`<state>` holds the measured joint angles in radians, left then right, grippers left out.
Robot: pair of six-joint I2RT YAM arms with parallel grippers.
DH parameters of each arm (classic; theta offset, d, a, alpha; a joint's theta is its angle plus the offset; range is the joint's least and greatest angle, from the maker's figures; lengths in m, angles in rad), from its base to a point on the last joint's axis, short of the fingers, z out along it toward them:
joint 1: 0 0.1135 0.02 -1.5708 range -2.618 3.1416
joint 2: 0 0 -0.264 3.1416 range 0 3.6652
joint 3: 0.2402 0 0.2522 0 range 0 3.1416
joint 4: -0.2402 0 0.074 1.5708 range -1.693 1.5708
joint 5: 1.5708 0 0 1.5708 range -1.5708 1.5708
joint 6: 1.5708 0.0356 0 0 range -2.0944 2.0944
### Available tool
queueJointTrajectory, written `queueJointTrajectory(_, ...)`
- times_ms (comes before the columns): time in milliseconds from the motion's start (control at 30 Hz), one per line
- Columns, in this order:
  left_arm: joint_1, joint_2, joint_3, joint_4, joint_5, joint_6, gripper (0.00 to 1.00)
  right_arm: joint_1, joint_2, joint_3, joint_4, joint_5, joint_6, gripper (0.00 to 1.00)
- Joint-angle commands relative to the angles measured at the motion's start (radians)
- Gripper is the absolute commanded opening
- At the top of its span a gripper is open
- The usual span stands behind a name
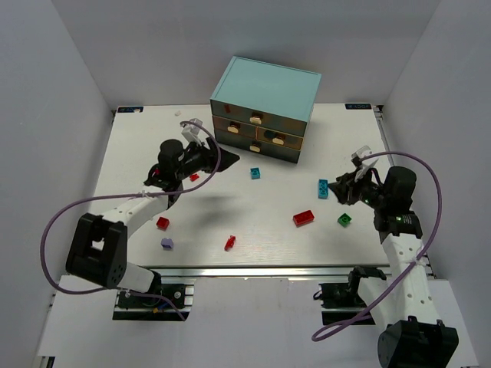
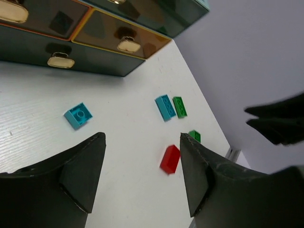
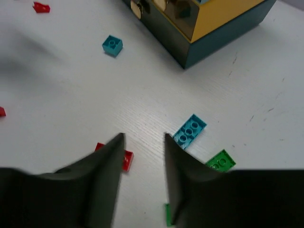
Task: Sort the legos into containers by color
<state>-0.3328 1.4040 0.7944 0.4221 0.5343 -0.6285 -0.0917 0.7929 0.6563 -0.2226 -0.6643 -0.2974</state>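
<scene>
Loose legos lie on the white table: a small teal brick (image 1: 255, 173) (image 2: 78, 115) (image 3: 112, 45), a long teal one (image 1: 323, 188) (image 2: 164, 107) (image 3: 190, 131), a red brick (image 1: 303, 218) (image 2: 170, 158) (image 3: 124, 159), a green one (image 1: 344, 220) (image 2: 194, 136), more red ones (image 1: 163, 223) and a lavender one (image 1: 166, 244). The containers (image 1: 257, 130) (image 2: 118, 38) are the closed dark-fronted drawers of the light-teal cabinet (image 1: 265, 100). My left gripper (image 1: 222, 159) (image 2: 142, 140) hovers open and empty left of the drawers. My right gripper (image 1: 341, 188) (image 3: 144, 136) is open and empty, just beside the long teal brick.
A second green brick (image 2: 180, 106) (image 3: 220, 160) lies near the long teal one. Another red piece (image 1: 229, 243) sits near the front edge, and a small red one (image 1: 194, 177) (image 3: 41, 7) below the left wrist. Grey walls enclose the table on three sides.
</scene>
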Motion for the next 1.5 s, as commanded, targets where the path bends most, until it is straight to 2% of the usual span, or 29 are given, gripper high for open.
queueJointTrajectory(0,-0.034,0.064,0.075,0.029,-0.144,-0.095,0.74,0.004,-0.018,0.002,0.072,0.009,0.053,0.34)
queueJointTrajectory(67,-0.045,0.125,0.115,0.029,-0.18,-0.12,0.75,0.006,-0.011,0.012,0.077,0.029,0.081,0.14)
queueJointTrajectory(100,-0.057,0.144,0.168,-0.008,-0.23,-0.128,0.75,0.007,-0.009,0.014,0.078,0.054,0.09,0.14)
queueJointTrajectory(200,-0.068,0.225,0.256,-0.026,-0.301,-0.198,0.75,0.013,-0.009,0.012,0.088,0.068,0.104,0.19)
queueJointTrajectory(267,-0.077,0.281,0.288,0.016,-0.316,-0.247,0.75,0.017,-0.011,0.009,0.092,0.074,0.106,0.23)
queueJointTrajectory(400,-0.077,0.373,0.342,0.109,-0.323,-0.329,0.75,0.021,-0.009,0.005,0.1,0.089,0.103,0.24)
queueJointTrajectory(667,-0.086,0.515,0.546,0.09,-0.303,-0.364,0.74,0.049,-0.009,-0.003,0.111,0.115,0.093,0.26)
queueJointTrajectory(867,-0.086,0.562,0.585,0.095,-0.309,-0.382,0.72,0.073,-0.004,-0.004,0.118,0.15,0.087,0.25)
queueJointTrajectory(1067,-0.086,0.613,0.611,0.124,-0.301,-0.428,0.65,0.087,0.002,-0.007,0.123,0.172,0.084,0.24)
queueJointTrajectory(1333,-0.086,0.648,0.657,0.112,-0.298,-0.461,0.6,0.09,0.003,-0.011,0.127,0.181,0.081,0.23)
queueJointTrajectory(1467,-0.086,0.644,0.652,0.113,-0.306,-0.465,0.52,0.09,0.0,-0.014,0.131,0.181,0.081,0.22)
